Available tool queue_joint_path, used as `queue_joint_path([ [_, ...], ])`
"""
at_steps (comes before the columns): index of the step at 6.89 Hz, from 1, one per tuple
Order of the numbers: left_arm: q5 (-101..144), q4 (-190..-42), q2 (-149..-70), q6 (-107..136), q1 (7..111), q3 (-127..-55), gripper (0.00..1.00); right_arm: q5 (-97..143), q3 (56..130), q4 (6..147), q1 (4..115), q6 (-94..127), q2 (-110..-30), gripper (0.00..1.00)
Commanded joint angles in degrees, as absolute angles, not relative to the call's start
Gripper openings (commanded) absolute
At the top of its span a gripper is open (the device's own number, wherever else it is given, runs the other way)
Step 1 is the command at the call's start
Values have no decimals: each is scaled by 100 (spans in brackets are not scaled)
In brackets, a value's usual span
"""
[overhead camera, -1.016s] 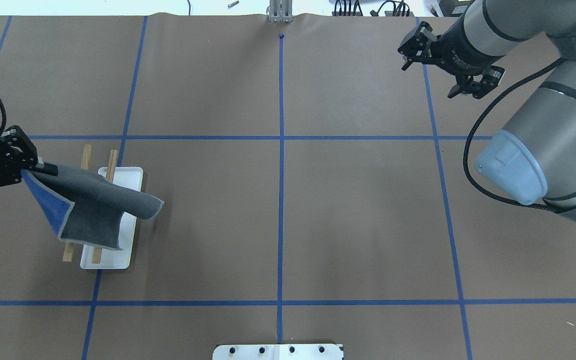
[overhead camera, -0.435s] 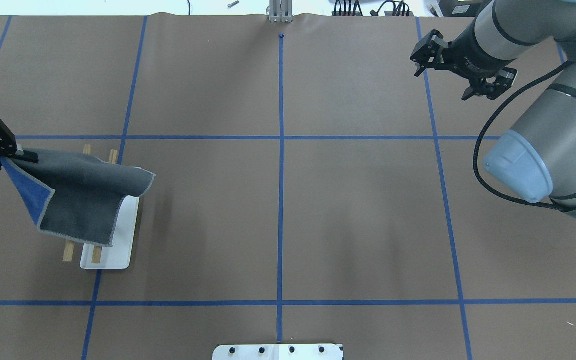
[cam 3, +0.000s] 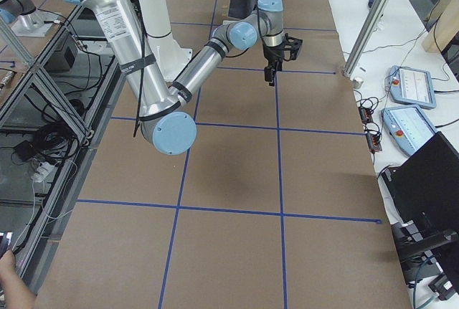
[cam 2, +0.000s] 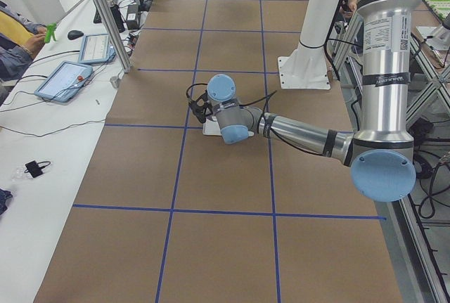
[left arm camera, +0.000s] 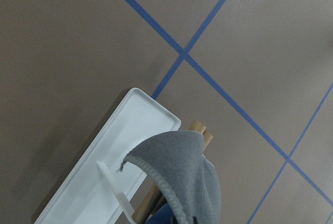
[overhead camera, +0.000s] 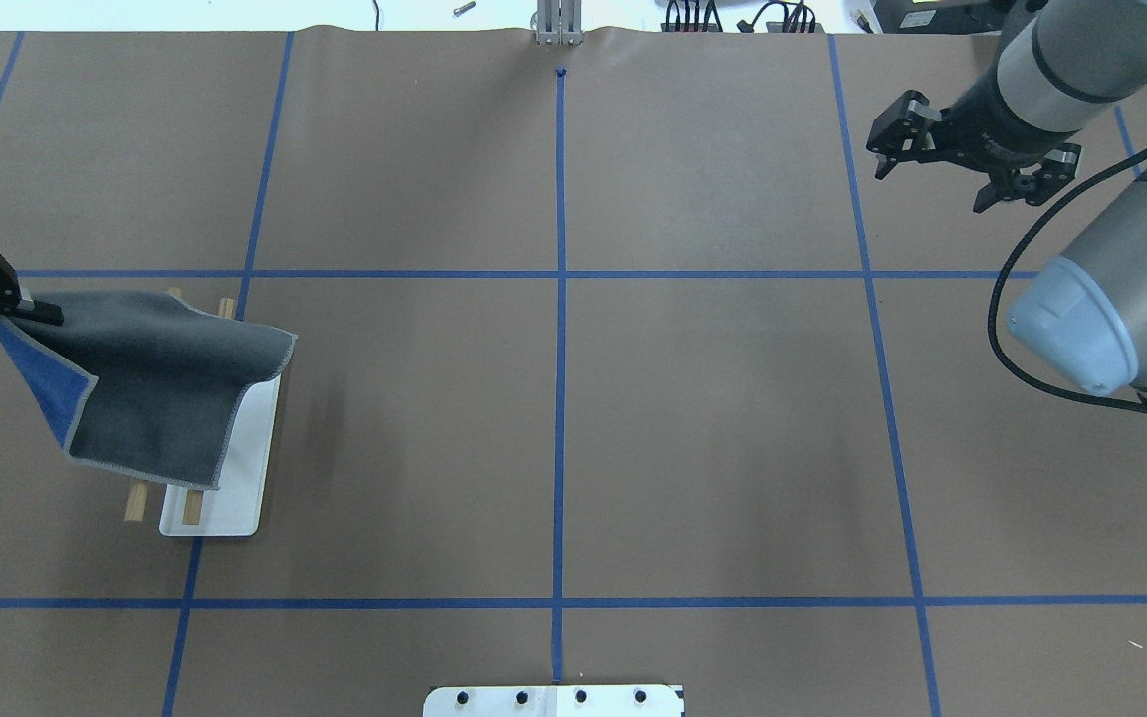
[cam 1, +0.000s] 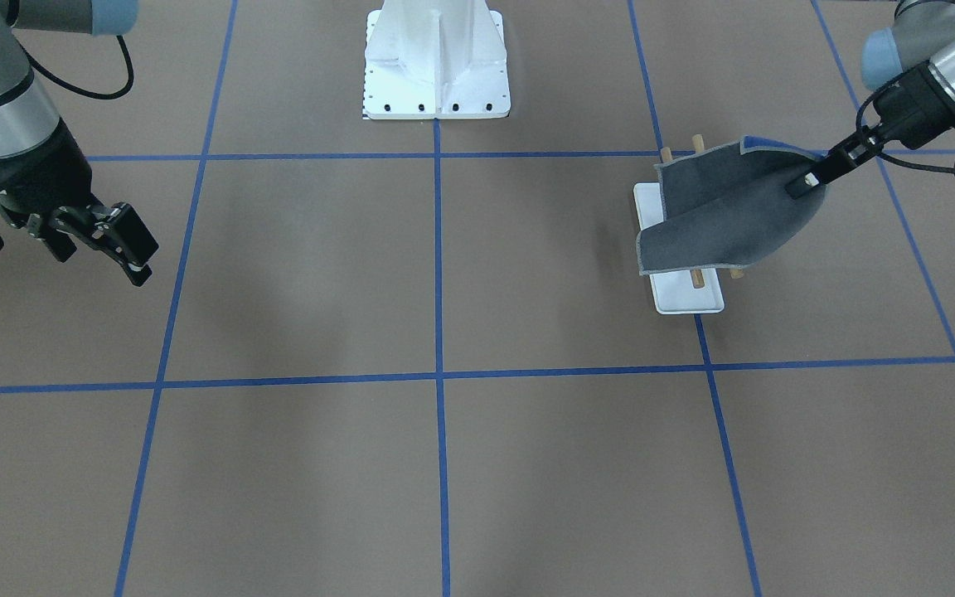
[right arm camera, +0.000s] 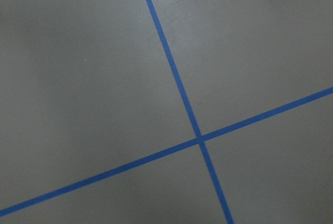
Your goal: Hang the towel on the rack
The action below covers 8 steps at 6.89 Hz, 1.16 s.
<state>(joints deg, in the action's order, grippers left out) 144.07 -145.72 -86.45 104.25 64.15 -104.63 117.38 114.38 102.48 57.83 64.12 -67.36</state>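
Note:
The towel (overhead camera: 155,388), dark grey with a blue underside, lies spread over the rack's two wooden dowels (overhead camera: 136,503), above the white base (overhead camera: 235,478). My left gripper (overhead camera: 36,311) is shut on the towel's left corner and holds it up, to the left of the rack. The front-facing view shows the same towel (cam 1: 726,215), rack base (cam 1: 685,294) and left gripper (cam 1: 809,178). The left wrist view shows a grey towel corner (left arm camera: 187,177) hanging over the dowel ends (left arm camera: 200,130) and base (left arm camera: 114,167). My right gripper (overhead camera: 928,189) is open and empty, far off at the front right.
The large white bolted pedestal (cam 1: 436,62) stands at the robot's side of the table, in the middle. Brown paper with blue tape lines (overhead camera: 560,398) covers the table. The right wrist view shows only paper and tape (right arm camera: 182,99).
My left gripper has pulled the towel corner farther left and a little toward the front, dragging the towel across the dowels. My right arm has moved right.

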Motion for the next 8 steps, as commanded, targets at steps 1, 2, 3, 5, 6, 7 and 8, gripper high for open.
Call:
queue_joint_path([
  [1, 14388, -14572, -8613, 10433, 6407, -10354, 0, 12302, 11426, 10257, 6343, 4980, -7336, 100],
  [2, 14388, -14572, -8613, 10433, 6407, -10301, 2, 12400, 11417, 10257, 6546, 4426, -7591, 100],
  [3, 14388, -14572, -8613, 10433, 6399, -10292, 9, 12732, 11286, 10257, 6870, 3838, -7811, 100],
  [5, 14370, -14581, -8613, 10441, 6398, -10240, 50, 13200, 11032, 10274, 7451, 2956, -7989, 100],
  [6, 14361, -14581, -8605, 10433, 6398, -10178, 83, 13219, 11013, 10274, 7610, 2744, -8085, 100],
  [7, 14361, -14581, -8613, 10441, 6407, -10186, 98, 13219, 11004, 10292, 7620, 2690, -8086, 100],
  [8, 14361, -14581, -8613, 10433, 6425, -10178, 98, 13219, 11013, 10292, 7620, 2689, -8086, 100],
])
